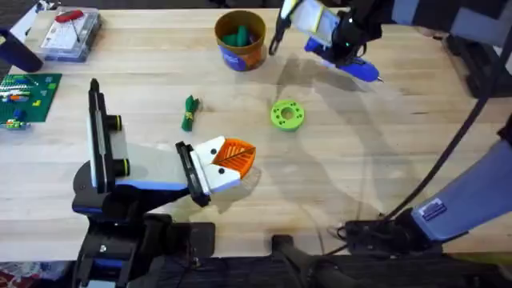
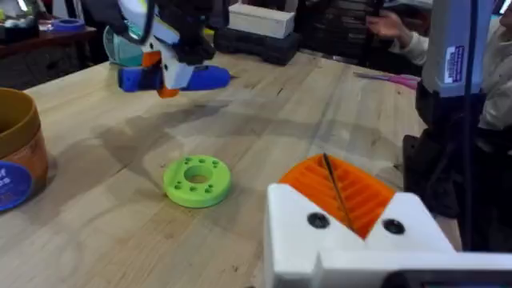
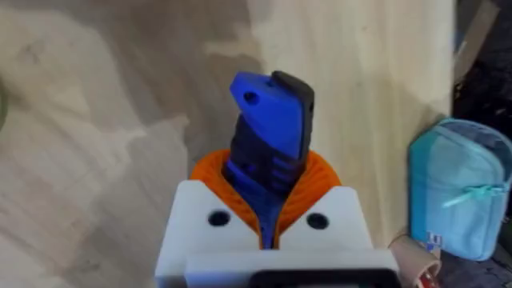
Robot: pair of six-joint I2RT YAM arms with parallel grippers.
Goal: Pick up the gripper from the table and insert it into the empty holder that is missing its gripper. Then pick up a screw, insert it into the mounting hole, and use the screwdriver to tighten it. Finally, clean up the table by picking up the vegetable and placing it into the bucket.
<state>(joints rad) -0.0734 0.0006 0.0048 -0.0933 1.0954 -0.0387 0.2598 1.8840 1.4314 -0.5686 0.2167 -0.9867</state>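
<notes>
On the light wooden table (image 1: 384, 152), from left to right: the left gripper (image 1: 238, 156) is held low with its orange pads pressed together on nothing. The vegetable (image 1: 190, 113) lies just left of it. The bucket (image 1: 240, 39) stands at the far edge. The screwdriver (image 1: 352, 64) is clamped in the right gripper (image 1: 340, 44).

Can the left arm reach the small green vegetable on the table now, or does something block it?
Probably yes. The vegetable lies on bare table just to the far side of the left gripper, whose orange pads look shut and empty. The green disc sits off to the side.
</notes>
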